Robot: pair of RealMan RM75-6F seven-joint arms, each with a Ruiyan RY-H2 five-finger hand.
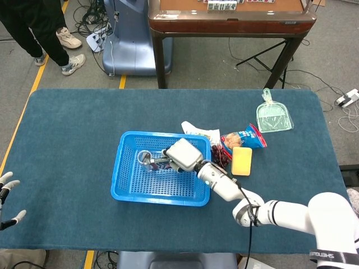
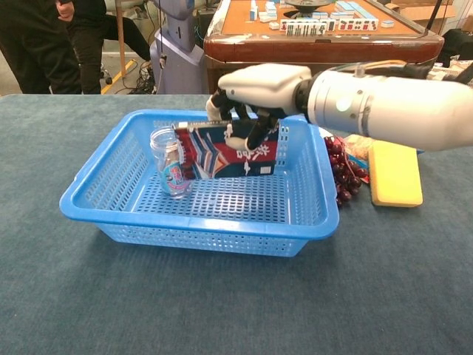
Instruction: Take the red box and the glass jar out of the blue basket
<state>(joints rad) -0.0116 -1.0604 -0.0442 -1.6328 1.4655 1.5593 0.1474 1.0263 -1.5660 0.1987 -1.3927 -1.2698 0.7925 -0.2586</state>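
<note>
My right hand [image 2: 255, 92] [image 1: 180, 152] grips the red box [image 2: 225, 149] [image 1: 160, 162] from above and holds it lifted over the floor of the blue basket [image 2: 111, 225] [image 1: 124, 185]. The box's left end touches the glass jar [image 2: 168, 163] [image 1: 145, 159], which stands at the basket's left side, tipped slightly. My left hand [image 1: 7, 196] shows only at the head view's far left edge, off the table, fingers spread and holding nothing.
Right of the basket lie dark red grapes [image 2: 336, 170], a yellow sponge [image 2: 393, 172] [image 1: 242, 161], a snack bag [image 1: 244, 138] and a white wrapper [image 1: 197, 131]. A green dustpan [image 1: 272, 116] sits far right. A wooden table [image 1: 230, 19] stands behind.
</note>
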